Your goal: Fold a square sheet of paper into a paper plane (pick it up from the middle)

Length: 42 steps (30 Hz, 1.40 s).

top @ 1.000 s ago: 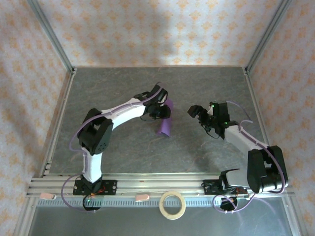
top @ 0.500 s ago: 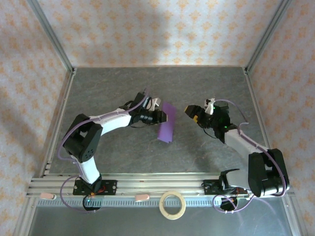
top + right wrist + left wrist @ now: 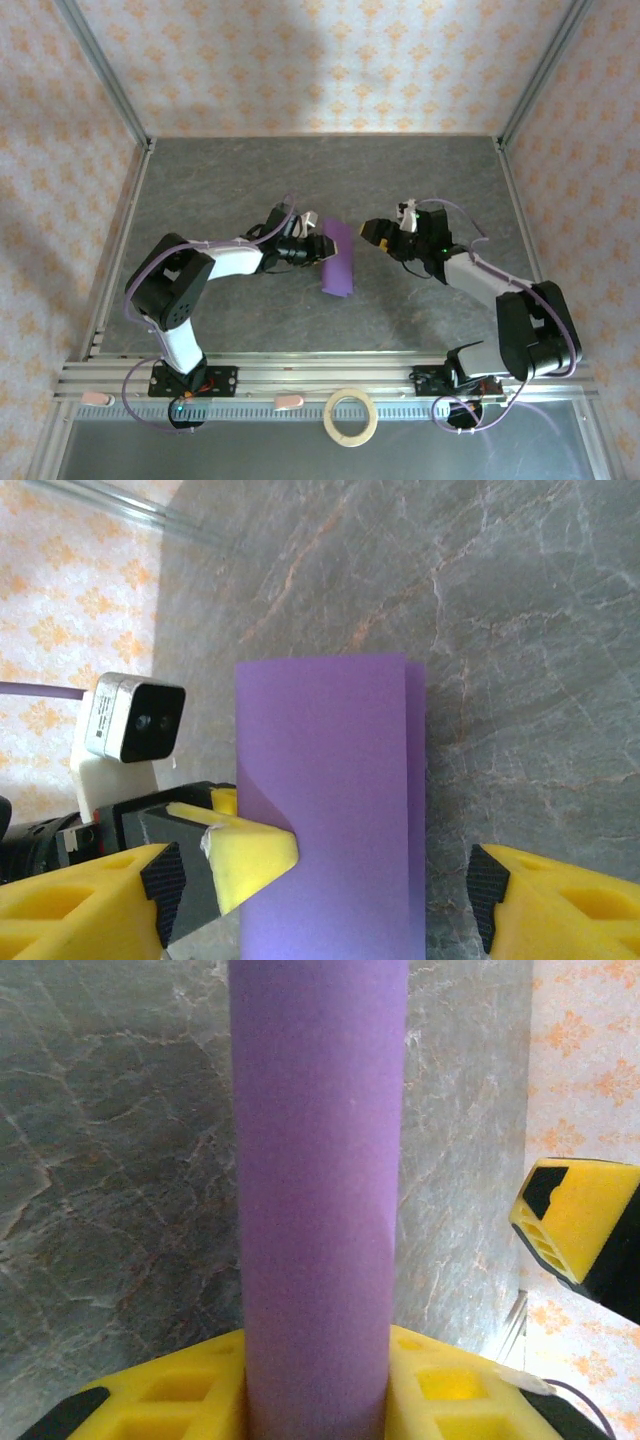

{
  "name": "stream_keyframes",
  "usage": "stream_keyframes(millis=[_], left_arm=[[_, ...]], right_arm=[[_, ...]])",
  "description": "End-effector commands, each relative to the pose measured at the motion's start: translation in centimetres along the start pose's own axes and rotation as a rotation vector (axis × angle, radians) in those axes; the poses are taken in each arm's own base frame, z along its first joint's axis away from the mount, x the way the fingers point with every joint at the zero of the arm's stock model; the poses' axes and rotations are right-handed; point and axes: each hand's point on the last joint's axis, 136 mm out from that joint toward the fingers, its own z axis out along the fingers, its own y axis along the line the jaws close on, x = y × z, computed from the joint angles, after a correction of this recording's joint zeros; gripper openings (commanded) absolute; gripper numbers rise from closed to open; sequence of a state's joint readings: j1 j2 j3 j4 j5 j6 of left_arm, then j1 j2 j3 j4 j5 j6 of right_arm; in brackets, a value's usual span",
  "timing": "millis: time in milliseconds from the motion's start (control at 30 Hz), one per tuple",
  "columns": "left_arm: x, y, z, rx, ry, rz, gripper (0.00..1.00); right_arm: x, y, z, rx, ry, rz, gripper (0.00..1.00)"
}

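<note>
From above: a tan tape ring (image 3: 351, 416) at the near edge of the grey table (image 3: 220, 180). Well beyond the ring, the square sheet of paper (image 3: 338, 258), folded to a narrow purple strip. Beyond the ring and a little to its left, the left gripper (image 3: 312, 245), at the strip's edge. Beyond the ring and slightly right, the right gripper (image 3: 375, 230), near the paper's other side, jaws too small to read there.

From the left wrist: yellow fingers (image 3: 450, 1390) clamped on the strip, purple rising straight from between them.

Plain from the right wrist, unreadable from above: two layers at the paper's open edge, and that claw's own fingers (image 3: 560, 900) spread wide, one on either side of the sheet, clear of both faces.
</note>
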<state>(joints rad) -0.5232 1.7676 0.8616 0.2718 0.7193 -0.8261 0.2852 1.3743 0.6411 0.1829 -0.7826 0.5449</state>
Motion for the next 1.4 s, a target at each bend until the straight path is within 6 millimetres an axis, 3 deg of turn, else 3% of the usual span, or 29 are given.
stream_keyframes(millis=[0, 200, 433, 567, 733, 933, 1267, 1367], left_arm=[[-0.9, 0.7, 0.3, -0.003, -0.055, 0.01, 0.34], [-1.1, 1.5, 1.1, -0.022, -0.048, 0.03, 0.35], [-1.2, 4.0, 1.5, -0.144, -0.017, 0.068, 0.39], [-1.7, 4.3, 0.9, -0.197, -0.026, 0.093, 0.47], [-2.4, 4.1, -0.3, -0.249, -0.049, 0.131, 0.64], [-3.2, 4.0, -1.5, -0.317, -0.072, 0.194, 0.68], [-2.8, 6.0, -0.5, -0.381, -0.01, 0.226, 0.6], [-2.4, 6.7, -0.4, -0.415, 0.019, 0.245, 0.6]], right_arm=[[0.0, 0.4, 0.5, -0.006, 0.009, -0.043, 0.76], [-0.1, -0.4, 0.4, 0.012, -0.032, -0.04, 0.71], [0.5, -0.9, 0.8, 0.03, 0.008, 0.0, 0.69], [1.0, -1.0, 1.4, 0.014, 0.053, 0.038, 0.69], [1.2, -0.9, 1.9, 0.014, 0.071, 0.047, 0.69], [1.9, -0.4, 2.5, -0.003, 0.11, 0.057, 0.68], [2.7, 1.6, 3.2, -0.106, 0.133, 0.094, 0.41], [3.1, 1.0, 3.7, -0.082, 0.144, 0.111, 0.36]])
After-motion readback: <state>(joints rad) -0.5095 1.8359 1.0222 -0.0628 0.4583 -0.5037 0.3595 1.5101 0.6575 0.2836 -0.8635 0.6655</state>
